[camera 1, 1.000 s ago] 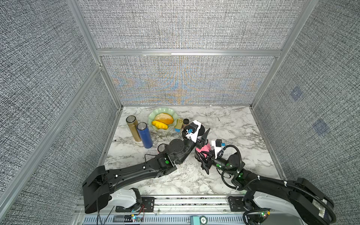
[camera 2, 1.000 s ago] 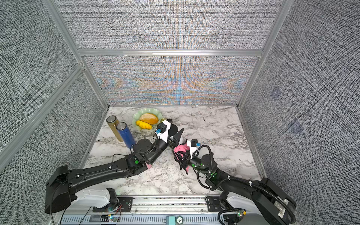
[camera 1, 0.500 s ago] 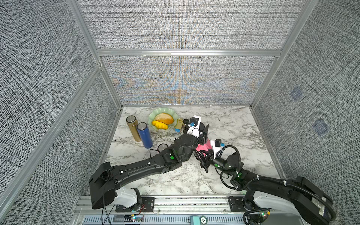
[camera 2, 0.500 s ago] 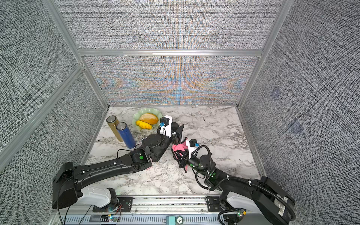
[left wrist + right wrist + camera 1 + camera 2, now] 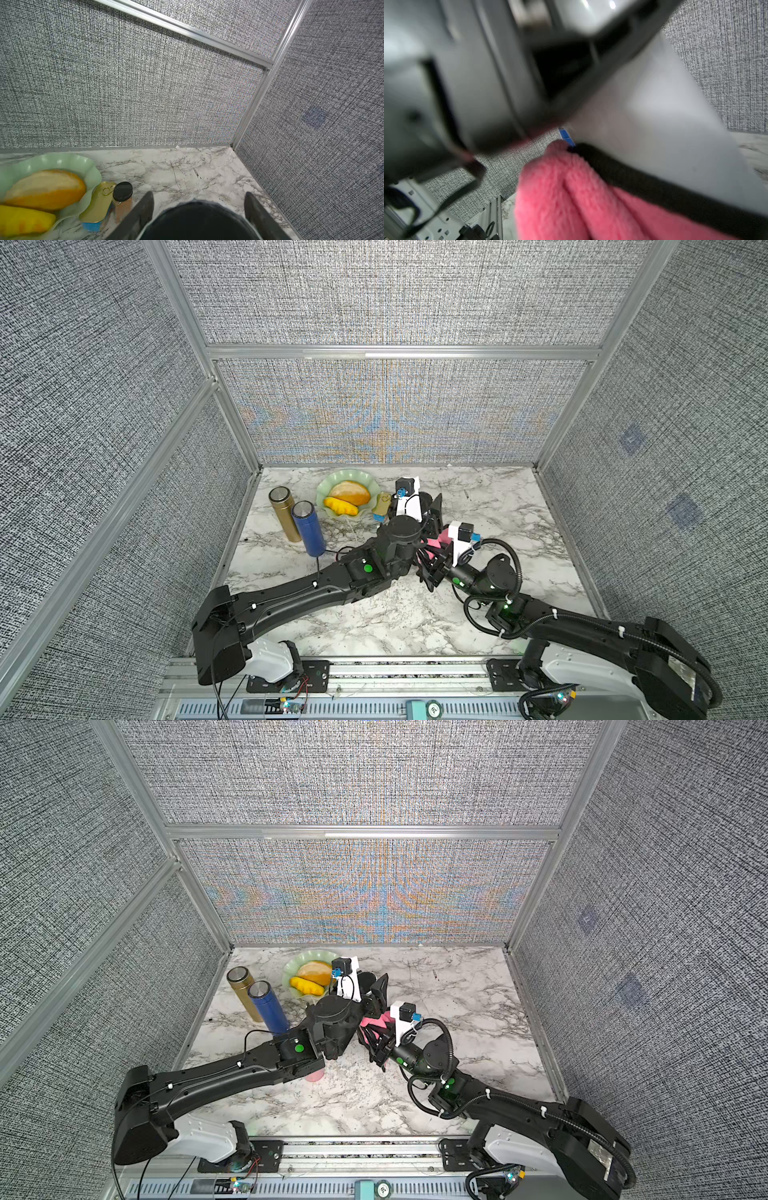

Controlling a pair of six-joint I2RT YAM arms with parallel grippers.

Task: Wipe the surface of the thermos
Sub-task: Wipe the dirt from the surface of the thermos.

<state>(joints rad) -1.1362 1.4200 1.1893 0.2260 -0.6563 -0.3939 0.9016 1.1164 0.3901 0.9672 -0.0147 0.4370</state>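
Top views show a white, grey-veined marble table [image 5: 498, 497] inside a grey fabric-walled enclosure. Two black robot arms reach over it from the near edge. The left arm [image 5: 299, 597] and the right arm [image 5: 582, 622] meet near the table's middle.

A pale green scalloped plate [image 5: 326, 489] sits near the back wall. It carries an orange-crusted bread piece [image 5: 351, 491] and a yellow piece [image 5: 340, 506]. A gold cylindrical flask [image 5: 284, 514] and a blue cylindrical flask [image 5: 309, 531] stand upright and side by side near the plate, towards the left wall.

The dark, round-topped thermos [image 5: 199, 222] is near the table's middle, just beside the plate on its right. The left gripper [image 5: 198, 199] is clamped on it, one finger on each flank. Only its top shows in the left wrist view, so whether its base rests on the marble cannot be told.

The right gripper [image 5: 379, 1040] is clenched on a fluffy pink cloth [image 5: 374, 1023], held just beside the left wrist. The right wrist view is partly blurred, with the cloth clear beside a large smooth white shape and a dark band. Contact with the thermos cannot be confirmed.

A flat gold-lidded tin with a pull tab [image 5: 97, 205] touches the plate's edge. A small jar with a black lid [image 5: 123, 192] stands just beside the tin and near the left finger.
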